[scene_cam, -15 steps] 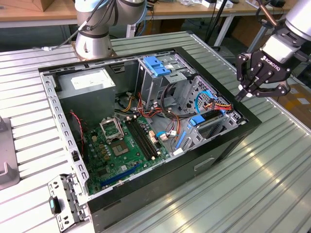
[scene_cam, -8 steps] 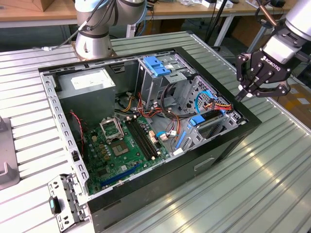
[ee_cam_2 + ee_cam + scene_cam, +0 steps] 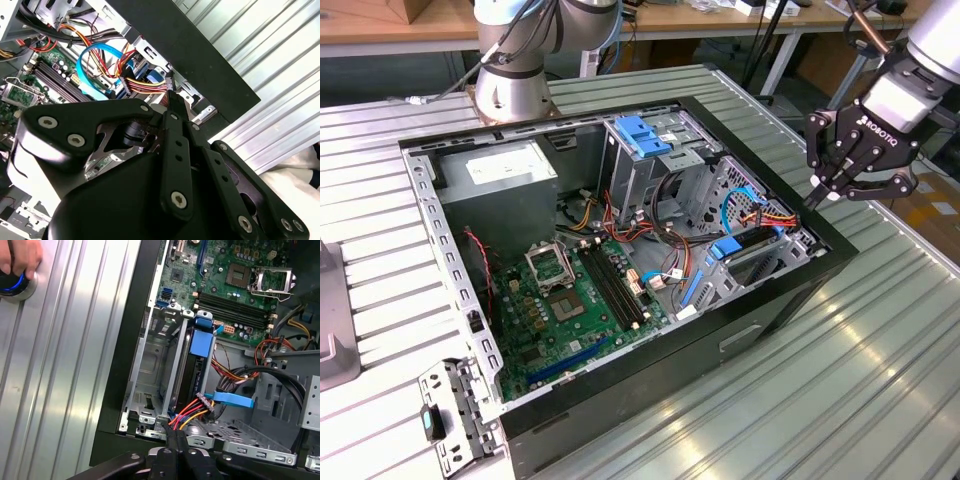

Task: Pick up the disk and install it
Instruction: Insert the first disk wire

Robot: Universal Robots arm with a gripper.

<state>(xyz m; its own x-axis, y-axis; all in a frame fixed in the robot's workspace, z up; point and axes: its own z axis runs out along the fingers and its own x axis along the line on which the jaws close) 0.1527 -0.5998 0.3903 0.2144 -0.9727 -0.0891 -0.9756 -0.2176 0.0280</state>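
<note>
The disk (image 3: 750, 243) stands on edge in the drive bay at the case's end on the exterior view's right, its blue carrier tab toward the motherboard. In the first wrist view the disk (image 3: 194, 375) is a dark slab between metal rails. A bundle of coloured wires (image 3: 192, 415) and a flat blue cable (image 3: 232, 400) meet at its end. My gripper (image 3: 818, 198) hangs just above the case's black rim, close to that end of the disk. It is shut with nothing between its fingers, as both wrist views show (image 3: 176, 436) (image 3: 171, 100).
The open computer case (image 3: 790, 290) lies on a ribbed metal table (image 3: 880, 370). Inside are the motherboard (image 3: 575, 300), a grey power supply (image 3: 500, 175) and a drive cage with a light-blue latch (image 3: 645, 135). A hand (image 3: 17, 255) rests on a blue-lit button on the table.
</note>
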